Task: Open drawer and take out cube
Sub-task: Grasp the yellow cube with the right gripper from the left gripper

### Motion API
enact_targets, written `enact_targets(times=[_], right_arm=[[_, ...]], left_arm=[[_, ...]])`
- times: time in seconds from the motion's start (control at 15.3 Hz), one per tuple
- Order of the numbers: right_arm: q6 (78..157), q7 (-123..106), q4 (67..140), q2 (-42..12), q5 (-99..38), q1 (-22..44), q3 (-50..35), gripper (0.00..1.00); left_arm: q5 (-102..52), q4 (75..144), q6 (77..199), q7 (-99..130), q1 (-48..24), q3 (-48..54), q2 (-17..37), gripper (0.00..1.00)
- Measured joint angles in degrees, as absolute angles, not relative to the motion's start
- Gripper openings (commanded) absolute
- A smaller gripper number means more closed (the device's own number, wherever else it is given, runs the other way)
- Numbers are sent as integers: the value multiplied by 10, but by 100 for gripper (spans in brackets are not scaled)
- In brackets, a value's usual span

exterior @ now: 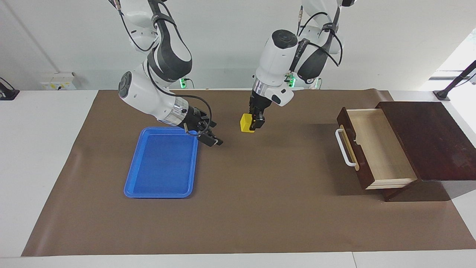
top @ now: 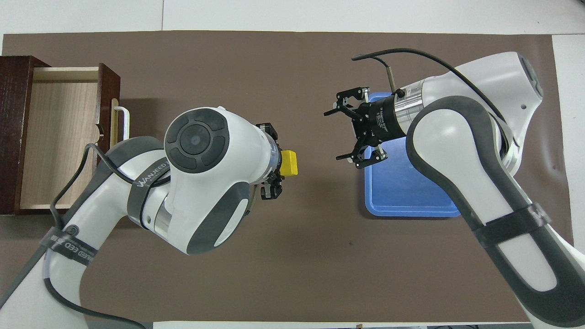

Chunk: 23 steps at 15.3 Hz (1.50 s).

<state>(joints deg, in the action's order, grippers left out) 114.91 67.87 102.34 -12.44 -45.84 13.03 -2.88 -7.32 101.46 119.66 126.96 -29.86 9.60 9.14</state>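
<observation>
The yellow cube [exterior: 245, 123] is between the fingers of my left gripper [exterior: 255, 124], which points down over the middle of the brown mat. The cube is held clear of the mat. In the overhead view the cube [top: 289, 163] sticks out from under the left hand [top: 274, 162]. The drawer [exterior: 379, 145] stands pulled out of its dark wooden box [exterior: 431, 137] at the left arm's end of the table, and its pale inside shows nothing in it [top: 59, 137]. My right gripper [exterior: 211, 137] is open and empty over the blue tray's corner [top: 342, 130].
A flat blue tray [exterior: 160, 194] lies on the mat toward the right arm's end, with nothing in it; the right arm covers part of it in the overhead view [top: 411, 212]. The drawer's white bar handle [exterior: 344, 147] faces the middle of the table.
</observation>
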Motion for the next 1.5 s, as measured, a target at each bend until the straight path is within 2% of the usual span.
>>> enact_targets(times=[0.65, 0.98, 1.5], right_arm=[[1134, 674, 1099, -104, -472, 154, -29, 100], [1180, 686, 1114, -103, -472, 177, -27, 100], [1202, 687, 1107, -102, -487, 177, -24, 100]], left_arm=[[-74, 1024, 1280, 1314, -311, 94, 98, 0], [-74, 1033, 1287, 1314, -313, 93, 98, 0], [-74, 1044, 1297, 1314, -321, 94, 97, 0]])
